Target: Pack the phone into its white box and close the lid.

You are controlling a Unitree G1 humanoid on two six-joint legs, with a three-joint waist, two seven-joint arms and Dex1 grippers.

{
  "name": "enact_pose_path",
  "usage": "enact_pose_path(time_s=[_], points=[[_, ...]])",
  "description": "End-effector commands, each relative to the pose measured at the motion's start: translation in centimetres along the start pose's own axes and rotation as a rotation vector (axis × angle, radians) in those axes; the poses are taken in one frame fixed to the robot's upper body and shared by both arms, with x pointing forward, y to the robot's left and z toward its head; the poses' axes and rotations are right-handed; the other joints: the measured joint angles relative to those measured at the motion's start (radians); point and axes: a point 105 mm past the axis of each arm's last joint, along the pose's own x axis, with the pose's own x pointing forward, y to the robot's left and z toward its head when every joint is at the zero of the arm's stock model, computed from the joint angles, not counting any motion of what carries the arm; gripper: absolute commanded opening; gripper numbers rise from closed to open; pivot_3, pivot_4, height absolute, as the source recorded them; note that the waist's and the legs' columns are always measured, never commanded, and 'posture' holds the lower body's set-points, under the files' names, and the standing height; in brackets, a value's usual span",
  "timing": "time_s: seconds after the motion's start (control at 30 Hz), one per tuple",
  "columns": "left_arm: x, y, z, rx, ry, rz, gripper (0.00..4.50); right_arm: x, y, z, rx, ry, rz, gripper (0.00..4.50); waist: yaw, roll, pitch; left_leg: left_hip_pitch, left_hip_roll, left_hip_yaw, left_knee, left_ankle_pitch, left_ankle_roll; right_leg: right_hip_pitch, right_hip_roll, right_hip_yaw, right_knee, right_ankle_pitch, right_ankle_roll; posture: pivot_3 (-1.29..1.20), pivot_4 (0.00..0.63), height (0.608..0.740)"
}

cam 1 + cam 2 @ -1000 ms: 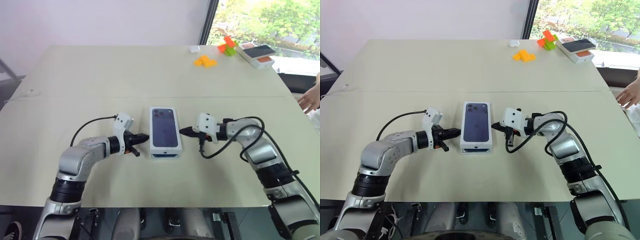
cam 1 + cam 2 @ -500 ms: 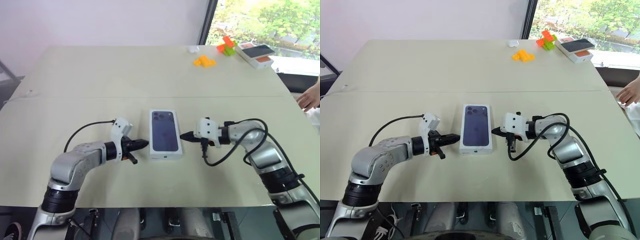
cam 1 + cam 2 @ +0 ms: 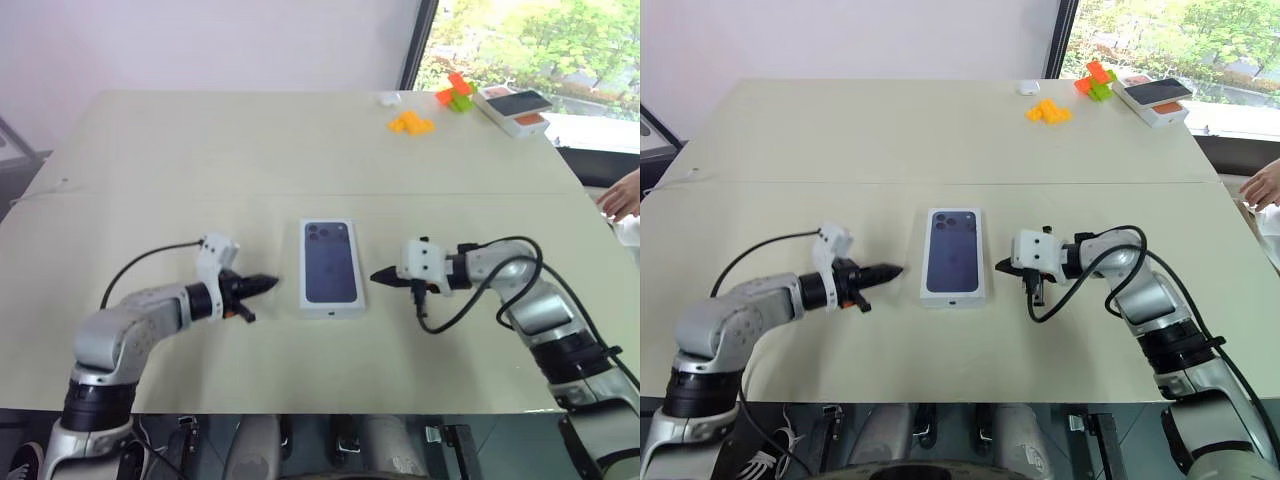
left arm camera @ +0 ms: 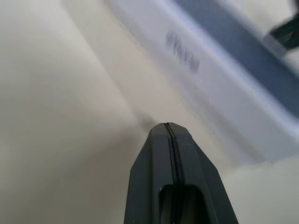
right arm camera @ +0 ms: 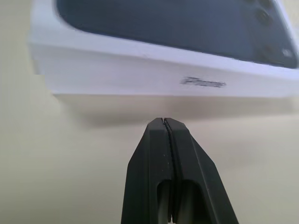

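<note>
Two end effectors, left (image 3: 268, 283) and right (image 3: 379, 276), each with fingers pressed together and holding nothing, flank the white box (image 3: 331, 302), which sits with the lid (image 3: 330, 263) on at the surface's (image 3: 250, 150) centre, left at nine o'clock, right at three o'clock.

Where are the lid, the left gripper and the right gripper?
lid (image 3: 330, 262): left eye view, middle of its printed top.
left gripper (image 3: 272, 282): left eye view, shut fingertips.
right gripper (image 3: 376, 277): left eye view, shut fingertips.
</note>
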Motion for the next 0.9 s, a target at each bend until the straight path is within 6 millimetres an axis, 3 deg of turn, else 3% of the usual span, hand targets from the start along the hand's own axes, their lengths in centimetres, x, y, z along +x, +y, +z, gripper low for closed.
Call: enact_pose_path(time_s=[0.03,0.13,0.27,0.47,0.57,0.7,0.9], points=[[0.2,-1.4,2.4,0.03,-0.073,-0.048,0.0,-2.0,-2.6,2.6,0.002,-0.093,-0.088,0.02,0.0,0.0,0.0,0.0,0.0,0.0,0.0,0.0,0.0,0.0,0.0,0.0,0.0,0.0,0.0,0.0,0.15,0.737],[1.2,-2.3,3.0,0.015,-0.099,-0.079,0.0,-2.2,-3.2,3.9,0.025,-0.162,-0.114,0.02,-0.002,0.0,0.0,0.001,0.0,0.0,0.0,0.0,0.0,0.001,0.0,0.0,0.0,0.001,-0.001,0.0,0.15,0.737],[3.7,-3.5,0.5,0.031,-0.029,-0.099,0.0,-0.8,-1.3,6.1,0.186,-0.343,-0.061,0.02,-0.001,0.0,0.0,0.001,0.0,0.0,0.0,0.0,0.0,0.001,0.0,0.0,0.001,0.001,-0.002,0.0,0.15,0.737],[4.0,-2.6,-2.7,0.039,0.055,-0.043,0.0,2.2,3.4,3.2,0.15,-0.203,0.023,0.02,0.0,0.0,-0.001,0.001,0.0,0.0,0.001,0.0,0.0,0.002,0.0,0.0,0.001,0.001,-0.002,0.0,0.15,0.737],[3.4,-1.9,-3.9,0.031,0.093,-0.019,0.0,2.7,4.0,2.1,0.148,-0.165,0.011,0.02,-0.001,0.001,-0.002,0.002,0.0,0.0,0.001,0.0,0.001,0.002,0.0,0.0,0.001,0.0,0.0,0.0,0.15,0.737],[3.0,-1.3,-3.6,0.039,0.08,-0.002,0.0,2.6,2.9,2.0,0.11,-0.152,-0.034,0.02,-0.003,0.002,-0.003,0.006,0.0,0.0,0.001,-0.001,0.001,0.006,0.0,0.0,0.001,-0.001,0.002,0.0,0.15,0.737],[4.2,-0.8,1.6,0.042,-0.078,0.013,0.0,2.7,-2.9,4.6,0.153,-0.265,-0.252,0.02,-0.001,0.002,-0.003,0.006,0.0,0.0,0.001,-0.001,0.001,0.007,0.0,0.0,0.001,-0.001,0.002,0.0,0.15,0.737]])
